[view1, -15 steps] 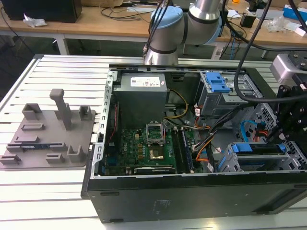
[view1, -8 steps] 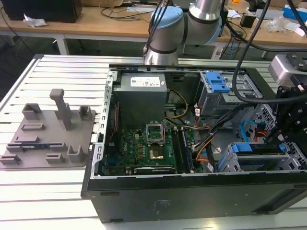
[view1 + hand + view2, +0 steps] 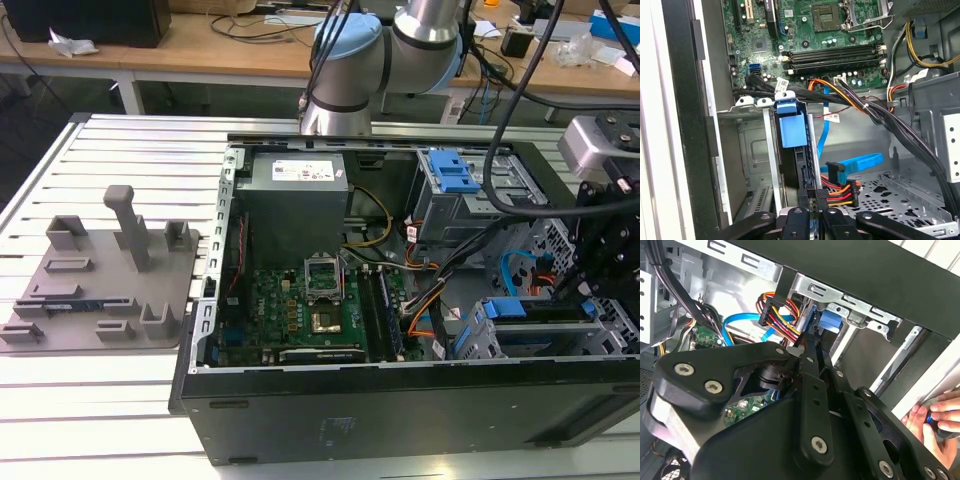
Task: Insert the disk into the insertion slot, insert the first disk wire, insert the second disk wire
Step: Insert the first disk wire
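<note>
- The power connector (image 3: 837,191), on red, orange and yellow wires, sits at the rear edge of the disk (image 3: 791,131). The blue data cable (image 3: 860,162) lies just beside it.
- The disk is seated in the insertion slot (image 3: 752,150), at the computer case's (image 3: 400,400) near corner on the exterior view's right.
- The gripper (image 3: 811,200) has its fingers at the end of the disk. Whether they pinch the connector, I cannot tell.
- Judged: whether the first wire is in hand stays open. Seating it calls for squaring the plug to its port and a straight push.
</note>
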`<state>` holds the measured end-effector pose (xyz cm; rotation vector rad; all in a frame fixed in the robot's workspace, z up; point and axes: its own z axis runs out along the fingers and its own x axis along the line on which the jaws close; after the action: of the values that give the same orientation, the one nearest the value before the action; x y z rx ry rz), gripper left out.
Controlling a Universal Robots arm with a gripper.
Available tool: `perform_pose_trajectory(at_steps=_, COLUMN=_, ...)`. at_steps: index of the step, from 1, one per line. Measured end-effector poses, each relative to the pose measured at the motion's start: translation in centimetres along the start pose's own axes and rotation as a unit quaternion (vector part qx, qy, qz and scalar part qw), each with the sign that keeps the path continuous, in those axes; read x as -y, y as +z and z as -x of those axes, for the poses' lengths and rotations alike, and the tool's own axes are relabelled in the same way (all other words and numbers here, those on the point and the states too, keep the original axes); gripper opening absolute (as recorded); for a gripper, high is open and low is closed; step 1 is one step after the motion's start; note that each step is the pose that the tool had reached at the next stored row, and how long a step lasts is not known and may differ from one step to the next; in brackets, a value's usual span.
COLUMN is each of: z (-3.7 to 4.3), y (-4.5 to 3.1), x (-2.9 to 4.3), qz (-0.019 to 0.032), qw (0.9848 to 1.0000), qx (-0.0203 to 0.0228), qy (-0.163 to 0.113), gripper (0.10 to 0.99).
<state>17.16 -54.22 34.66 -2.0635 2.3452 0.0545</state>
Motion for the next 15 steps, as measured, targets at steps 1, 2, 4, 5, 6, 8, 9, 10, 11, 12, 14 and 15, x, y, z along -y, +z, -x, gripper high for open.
perform_pose_trajectory(at_steps=1, z=0.00, y=0.05, x=0.00, qz=0.0000, qw=1.0000, qx=0.0000, qy=0.000, gripper=0.169)
perform_pose_trajectory(at_steps=2, z=0.00, y=0.10, x=0.00, qz=0.0000, qw=1.0000, qx=0.0000, qy=0.000, gripper=0.169)
perform_pose_trajectory(at_steps=4, z=-0.01, y=0.16, x=0.00, qz=0.0000, qw=1.0000, qx=0.0000, qy=0.000, gripper=0.169)
perform_pose_trajectory(at_steps=5, z=-0.01, y=0.19, x=0.00, qz=0.0000, qw=1.0000, qx=0.0000, qy=0.000, gripper=0.169)
perform_pose_trajectory(at_steps=6, z=-0.01, y=0.21, x=0.00, qz=0.0000, qw=1.0000, qx=0.0000, qy=0.000, gripper=0.169)
perform_pose_trajectory(at_steps=8, z=-0.01, y=0.28, x=0.01, qz=0.0000, qw=1.0000, qx=0.0000, qy=0.000, gripper=0.169)
perform_pose_trajectory(at_steps=9, z=-0.01, y=0.35, x=0.01, qz=0.0000, qw=1.0000, qx=0.0000, qy=0.000, gripper=0.169)
perform_pose_trajectory(at_steps=10, z=-0.01, y=0.40, x=0.01, qz=0.0000, qw=1.0000, qx=0.0000, qy=0.000, gripper=0.169)
perform_pose_trajectory(at_steps=11, z=-0.01, y=0.43, x=0.01, qz=0.0000, qw=1.0000, qx=-0.0001, qy=0.000, gripper=0.169)
perform_pose_trajectory(at_steps=12, z=-0.02, y=0.48, x=0.01, qz=-0.0001, qw=1.0000, qx=-0.0002, qy=0.000, gripper=0.169)
perform_pose_trajectory(at_steps=14, z=-0.02, y=0.52, x=0.01, qz=0.0000, qw=1.0000, qx=-0.0002, qy=0.000, gripper=0.169)
perform_pose_trajectory(at_steps=15, z=-0.02, y=0.54, x=0.01, qz=0.0000, qw=1.0000, qx=-0.0002, qy=0.000, gripper=0.169)
